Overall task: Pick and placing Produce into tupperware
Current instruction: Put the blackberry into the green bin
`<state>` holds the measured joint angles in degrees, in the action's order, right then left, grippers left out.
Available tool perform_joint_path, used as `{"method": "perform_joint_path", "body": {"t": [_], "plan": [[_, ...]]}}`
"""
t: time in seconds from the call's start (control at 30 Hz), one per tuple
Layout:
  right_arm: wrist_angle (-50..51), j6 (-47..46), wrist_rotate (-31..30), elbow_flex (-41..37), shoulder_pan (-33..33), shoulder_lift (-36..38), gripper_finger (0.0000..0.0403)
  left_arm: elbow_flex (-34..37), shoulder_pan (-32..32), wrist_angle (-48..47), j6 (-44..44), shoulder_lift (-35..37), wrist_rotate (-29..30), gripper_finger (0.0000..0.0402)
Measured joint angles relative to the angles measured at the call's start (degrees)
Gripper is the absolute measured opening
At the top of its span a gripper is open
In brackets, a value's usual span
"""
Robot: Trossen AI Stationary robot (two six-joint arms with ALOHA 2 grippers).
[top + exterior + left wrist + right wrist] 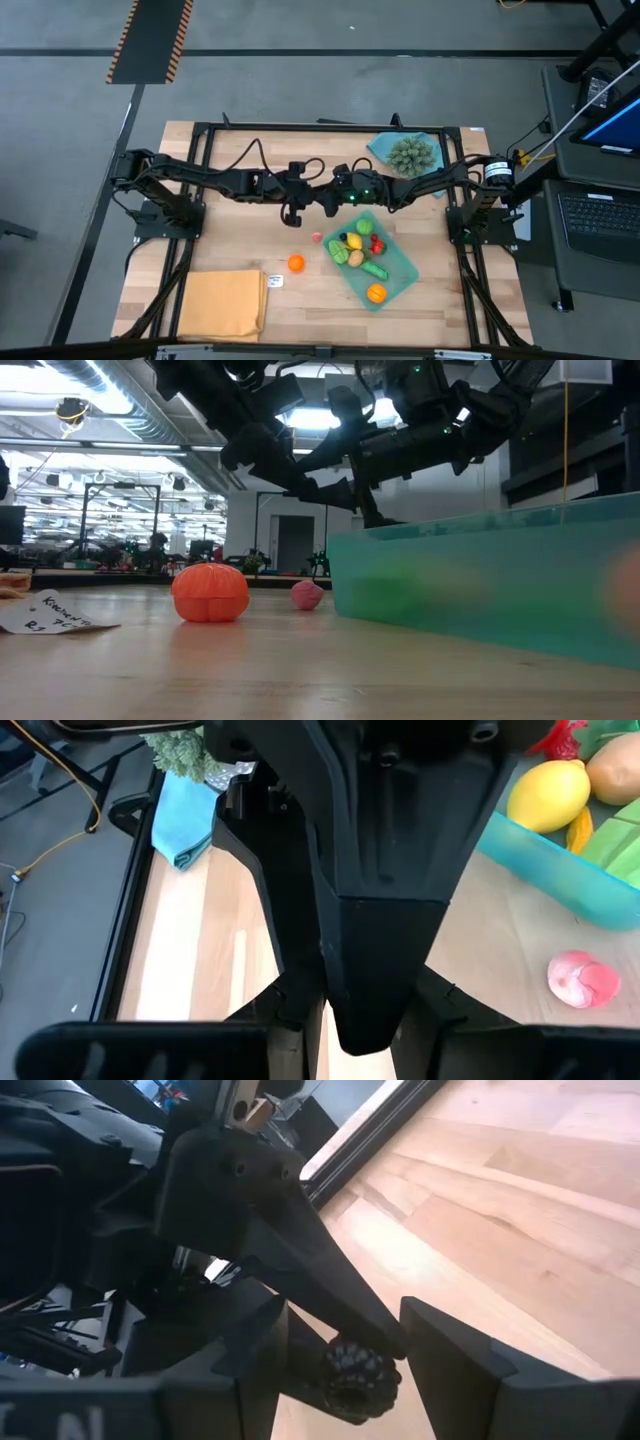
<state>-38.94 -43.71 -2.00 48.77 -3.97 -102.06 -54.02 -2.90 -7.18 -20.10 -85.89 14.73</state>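
Grippers meet above mid-table, just beyond the far-left corner of the tupperware [400, 270]: the right gripper [350, 1370] has its fingers part open around a small dark bumpy berry [357, 1373], and the left gripper [322, 199] pinches that same berry with narrow fingers — its fingertip [385, 1342] touches the top. Produce lies mostly inside the container — a lemon [548, 794] among it — while an orange piece [296, 263] and a pink piece [306, 595] sit on the table [240, 240] to its left.

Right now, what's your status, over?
Right gripper part open around dark bumpy berry, mid-table, left gripper against it. Tupperware part filled; orange piece, pink piece outside. Nothing blocking.
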Motion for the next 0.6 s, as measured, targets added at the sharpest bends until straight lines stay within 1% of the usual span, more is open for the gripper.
{"method": "perform_joint_path", "body": {"t": [0.13, 0.33, 0.6], "plan": [[0.67, 0.01, 0.59, 0.05, 0.0, 0.02, 0.0196, 0.0, 0.0, -0.4, 0.01, 0.0, 0.0, 0.0073], [1.85, 0.16, 4.03, 0.0, -0.49, 0.26, 0.0196, 0.0, 0.02, -1.41, 0.26, 0.0, -0.08, 0.0073], [3.3, 0.27, 4.26, 0.0, -0.5, 0.33, 0.0196, 0.02, 0.02, -1.62, 0.2, 0.0, 0.65, 0.0073]]}}
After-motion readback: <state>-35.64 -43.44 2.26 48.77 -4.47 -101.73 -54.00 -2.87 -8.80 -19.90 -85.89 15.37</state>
